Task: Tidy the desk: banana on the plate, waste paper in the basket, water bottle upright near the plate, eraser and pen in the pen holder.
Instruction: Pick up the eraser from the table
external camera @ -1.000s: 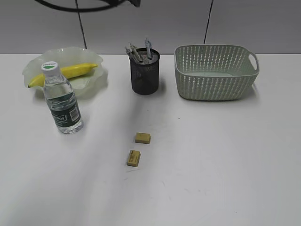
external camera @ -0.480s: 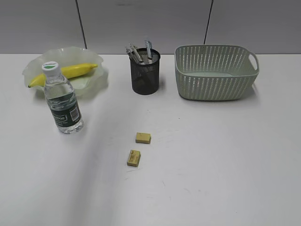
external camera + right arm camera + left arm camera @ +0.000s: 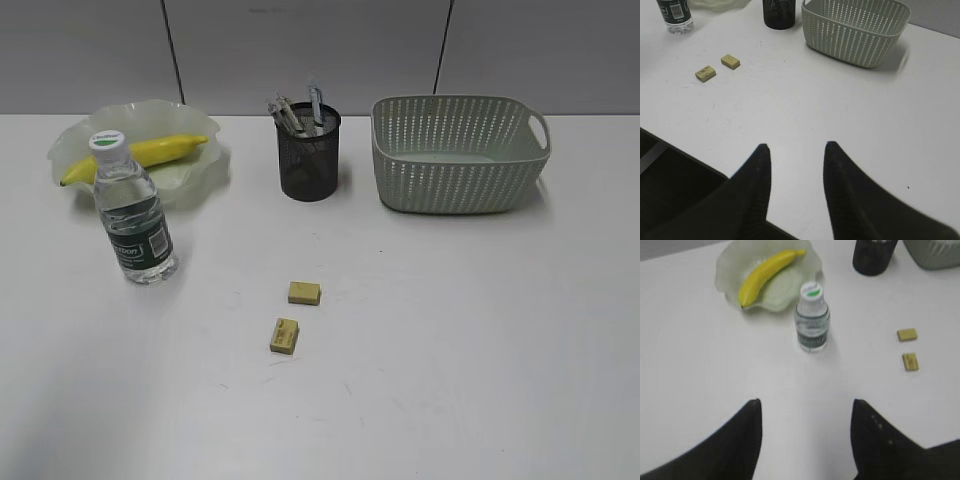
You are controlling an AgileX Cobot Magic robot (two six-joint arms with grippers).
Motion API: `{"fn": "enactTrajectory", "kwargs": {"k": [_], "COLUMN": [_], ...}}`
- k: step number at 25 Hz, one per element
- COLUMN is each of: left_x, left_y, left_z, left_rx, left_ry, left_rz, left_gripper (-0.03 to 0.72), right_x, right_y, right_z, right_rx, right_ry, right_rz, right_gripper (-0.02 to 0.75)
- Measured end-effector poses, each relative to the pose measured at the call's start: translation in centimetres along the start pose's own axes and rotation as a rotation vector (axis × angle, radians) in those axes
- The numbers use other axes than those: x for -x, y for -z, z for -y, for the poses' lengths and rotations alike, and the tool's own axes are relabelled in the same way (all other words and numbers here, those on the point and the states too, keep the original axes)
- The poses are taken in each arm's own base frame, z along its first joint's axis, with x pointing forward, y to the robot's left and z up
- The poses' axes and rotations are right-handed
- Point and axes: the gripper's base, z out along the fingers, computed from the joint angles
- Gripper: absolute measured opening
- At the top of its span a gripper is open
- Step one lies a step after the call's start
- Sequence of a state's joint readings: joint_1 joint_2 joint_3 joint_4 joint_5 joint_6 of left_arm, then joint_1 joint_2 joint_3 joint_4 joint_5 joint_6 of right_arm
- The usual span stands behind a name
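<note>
With the arm gone from 12 o'clock, both erasers (image 3: 303, 292) lie loose at the surface's (image 3: 480, 340) centre, awaiting pickup; both jaws gape empty

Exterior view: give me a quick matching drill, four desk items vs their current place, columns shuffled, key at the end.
Things:
1. banana
2. water bottle
3. pens
4. two erasers

Places:
A. standing in the pen holder
B. lying loose on the bare desk, in front of the pen holder
C. lying in the plate
D. upright on the desk, just in front of the plate

Pairs: 1-C, 2-D, 3-A, 4-B
</note>
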State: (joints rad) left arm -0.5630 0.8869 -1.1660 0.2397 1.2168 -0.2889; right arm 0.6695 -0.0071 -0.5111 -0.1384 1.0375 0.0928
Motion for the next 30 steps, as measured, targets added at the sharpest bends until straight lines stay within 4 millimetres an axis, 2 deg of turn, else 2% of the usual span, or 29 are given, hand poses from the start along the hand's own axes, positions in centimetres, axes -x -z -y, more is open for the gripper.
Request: {"fn": "enactTrajectory", "kwargs": {"k": [2, 7, 11, 14, 17, 20, 27, 30], "left_x": [-3.9, -12.1, -16.4, -18.4, -19.1, -18.8, -18.8, -18.9], "left_y": [0.9, 0.1, 0.2, 0.9, 1.5, 1.1, 0.9, 0.9], "left_z": [-1.0, -2.5, -3.4, -3.9, -4.2, -3.9, -3.7, -3.6], "left_rx": [-0.002, -0.006, -0.029, -0.065, -0.086, -0.093, -0.118, -0.125], "left_ry": [0.004, 0.007, 0.028, 0.053, 0.067, 0.058, 0.028, 0.021], "left_rz": [0.013, 0.023, 0.119, 0.259, 0.355, 0.374, 0.389, 0.388], "left_gripper": [0.426, 0.426, 0.408, 0.376, 0.349, 0.338, 0.326, 0.325], "right_x": [0.0, 0.5, 2.3, 3.8, 5.6, 8.0, 13.6, 14.8], "right_y": [0.0, 0.2, 0.4, -1.1, -4.0, -7.5, -19.0, -24.8], "right_z": [0.0, 0.0, 0.0, -0.2, -0.7, -1.4, -3.3, -4.3], "right_rx": [0.0, 0.002, -0.003, 0.0, 0.013, 0.031, 0.076, 0.11], "right_ry": [0.0, 0.0, 0.015, 0.034, 0.053, 0.07, 0.04, 0.079], "right_rz": [0.0, 0.043, 0.203, 0.201, 0.141, 0.088, -0.199, -0.354], "right_gripper": [0.296, 0.296, 0.297, 0.297, 0.297, 0.297, 0.297, 0.297]}}
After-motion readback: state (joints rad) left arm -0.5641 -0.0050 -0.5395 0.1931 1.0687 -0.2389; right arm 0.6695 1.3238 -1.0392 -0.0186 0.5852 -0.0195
